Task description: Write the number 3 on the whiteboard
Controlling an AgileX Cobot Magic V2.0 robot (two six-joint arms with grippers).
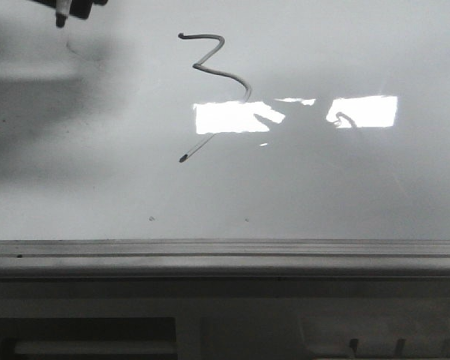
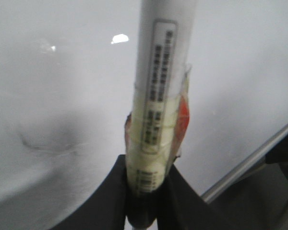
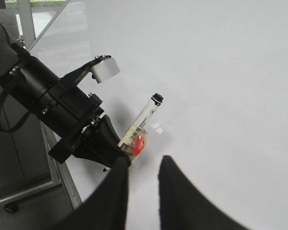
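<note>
The number 3 is drawn in thin black line on the whiteboard, its long tail ending in a dot. My left gripper is shut on a white marker wrapped in tape. In the front view only the marker tip and a dark bit of the gripper show at the top left corner, well left of the 3. The right wrist view shows the left gripper holding the marker tip-down over the whiteboard. My right gripper is open and empty.
A grey metal rail runs along the board's near edge and shows in the left wrist view. Bright rectangular reflections lie across the 3's tail. Small dark specks dot the board. A stand leg with a caster is beside the board.
</note>
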